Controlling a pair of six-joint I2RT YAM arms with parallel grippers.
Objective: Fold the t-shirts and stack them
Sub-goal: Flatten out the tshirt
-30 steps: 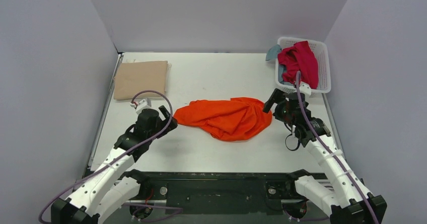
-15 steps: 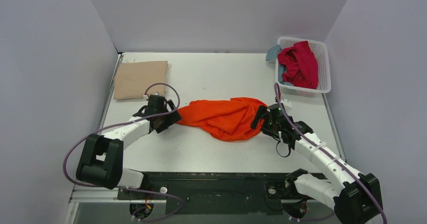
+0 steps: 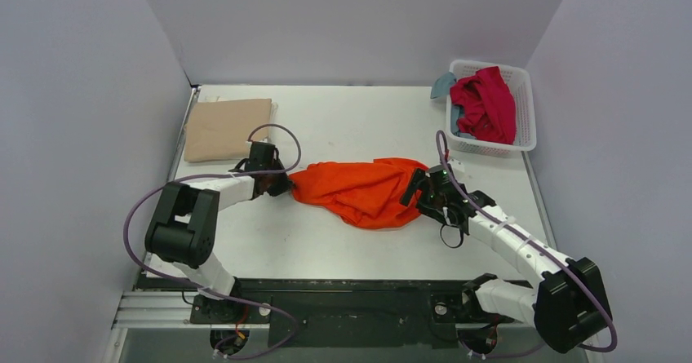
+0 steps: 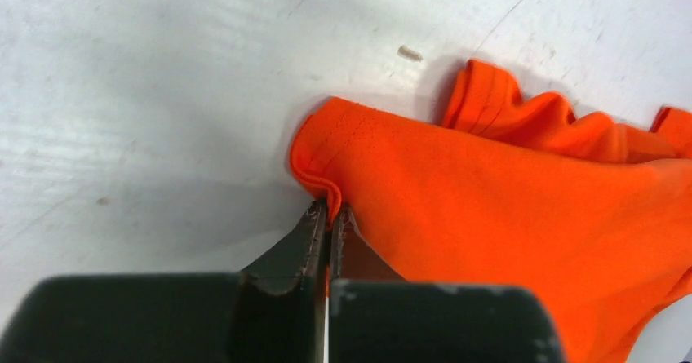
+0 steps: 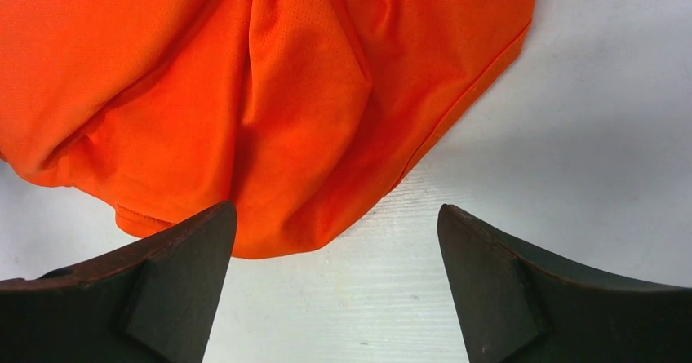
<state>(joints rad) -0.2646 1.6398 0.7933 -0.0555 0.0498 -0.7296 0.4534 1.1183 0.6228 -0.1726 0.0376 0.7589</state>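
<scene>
- Bench [image 3: 343,118]: white, walled on three sides; carries everything listed. No print or markings readable on it.
- Orange t-shirt [image 3: 363,190]: crumpled heap at mid-bench, between the two arms, lying loose and unfolded. Judged to be the item in hand, placed centrally so that both arms reach it for spreading. No neck label or writing shows in any view.
- Basket [image 3: 526,110]: white plastic lattice, far right corner; serves as the supply of unfolded shirts.
- Tan t-shirt [image 3: 227,128]: folded flat, far left, well apart from the orange one; judged to be the base of the stack.
- Red t-shirt [image 3: 485,102]: bunched in the basket, awaiting its turn.
- Grey-blue t-shirt [image 3: 443,84]: mostly buried, one corner hanging over the basket's left rim.
- Right claw [image 5: 336,210]: jaws wide, low over the orange shirt's right corner, with cloth just beyond the fingertips but nothing gripped; apparently positioned to take that corner.
- Left claw [image 4: 329,212]: jaws narrow, pinching a stitched hem fold at the shirt's left edge.
- Fleck [image 4: 410,52]: small pale scrap on the bench, beyond the hem; unidentified.
</scene>
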